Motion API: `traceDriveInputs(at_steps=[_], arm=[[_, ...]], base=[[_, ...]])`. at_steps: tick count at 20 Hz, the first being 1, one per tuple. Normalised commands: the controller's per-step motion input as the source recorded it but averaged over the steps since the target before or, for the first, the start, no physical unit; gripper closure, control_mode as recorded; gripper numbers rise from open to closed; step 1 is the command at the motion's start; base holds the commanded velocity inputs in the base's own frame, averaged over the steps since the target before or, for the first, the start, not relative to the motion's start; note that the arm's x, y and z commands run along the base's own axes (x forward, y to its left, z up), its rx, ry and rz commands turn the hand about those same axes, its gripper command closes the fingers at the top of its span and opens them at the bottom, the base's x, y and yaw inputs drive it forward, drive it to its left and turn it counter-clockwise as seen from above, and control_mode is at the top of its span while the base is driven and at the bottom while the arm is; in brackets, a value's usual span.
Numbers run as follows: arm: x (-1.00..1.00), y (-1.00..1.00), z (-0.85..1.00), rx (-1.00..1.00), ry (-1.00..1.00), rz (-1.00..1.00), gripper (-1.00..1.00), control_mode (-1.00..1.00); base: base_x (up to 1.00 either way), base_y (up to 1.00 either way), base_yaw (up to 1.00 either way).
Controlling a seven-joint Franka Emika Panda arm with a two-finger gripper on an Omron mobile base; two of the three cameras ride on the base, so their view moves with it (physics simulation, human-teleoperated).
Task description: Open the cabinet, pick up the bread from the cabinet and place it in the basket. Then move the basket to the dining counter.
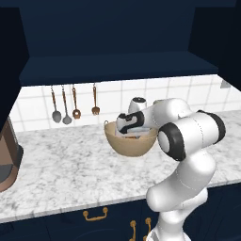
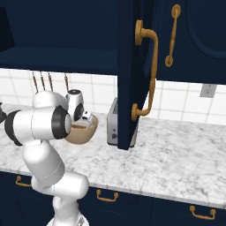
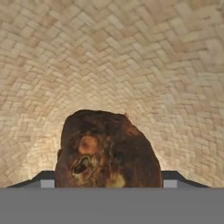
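Note:
My gripper (image 1: 132, 130) reaches down into the tan woven basket (image 1: 129, 145), which stands on the marbled worktop below the cabinet (image 1: 117, 66). In the hand view the brown crusty bread (image 3: 107, 151) sits between my fingertips (image 3: 49, 179), which press on both its sides, just above the basket's woven inside (image 3: 113, 52). In the right base view the hand (image 2: 84, 118) hangs over the basket (image 2: 84, 133). The cabinet door (image 2: 132, 75) stands open, edge-on. The dining counter is out of view.
A toaster (image 2: 112, 122) stands right of the basket, partly behind the open door. Several utensils (image 1: 73, 106) hang on the tiled wall at the left. A brown appliance (image 1: 7, 157) stands at the worktop's left edge. Brass-handled drawers (image 1: 95, 215) run below.

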Motion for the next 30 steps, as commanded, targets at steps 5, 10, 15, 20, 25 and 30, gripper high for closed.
traceDriveInputs(at_steps=[5,10,15,20,25,30], arm=[[0.00,0.00,0.00,0.00,0.00,0.00,-1.00,-1.00],[0.00,0.00,0.09,0.00,0.00,0.00,-1.00,-1.00],[-0.21,0.00,0.32,0.00,0.00,-0.06,-1.00,-1.00],[-0.66,-0.04,0.40,0.00,0.00,-0.13,-1.00,-1.00],[-0.70,-0.49,0.29,0.02,0.01,-0.32,-1.00,-1.00],[-0.43,-0.70,0.10,0.03,0.01,-0.23,-1.00,-1.00]], base=[[0.00,0.00,0.00],[0.00,0.00,0.00],[0.00,0.00,0.00],[0.00,0.00,0.00],[0.00,0.00,0.00],[0.00,0.00,0.00]])
